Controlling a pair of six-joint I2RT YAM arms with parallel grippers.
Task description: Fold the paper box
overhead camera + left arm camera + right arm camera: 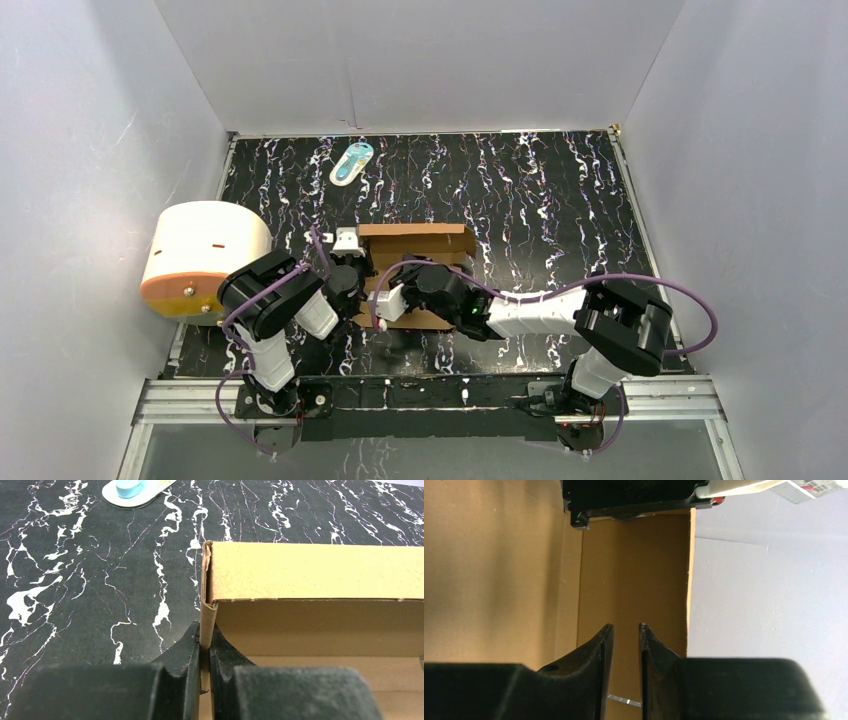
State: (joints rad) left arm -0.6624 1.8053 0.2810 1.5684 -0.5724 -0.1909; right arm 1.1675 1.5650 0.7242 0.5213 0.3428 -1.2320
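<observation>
A black, white-veined marbled table (560, 190) fills the white-walled booth. A large white-and-orange cylinder (205, 258) lies at its left edge.

At the centre, just ahead of the two arms, sits the plain brown cardboard paper box (415, 240), partly raised, with its far long wall upright and its floor flat on the table.

The left gripper (206, 640) is clamped across the box's left end wall, one finger inside and one outside, just below a slightly ragged corner. The right gripper (625, 630) reaches into the box from the other side. Its jaws stand narrowly parted with nothing between them and only cardboard panels beyond.

A small teal-and-white oval packet (351, 162) rests well apart near the back wall.

The sheet looks light and thin. It is likely stiff across each panel, ready to hinge along its scored creases, and easily crushed at the edges. A pinch across a wall's thickness close to a crease seems the safest hold, with the other gripper steadying the floor so the light box does not skid on the smooth tabletop.
</observation>
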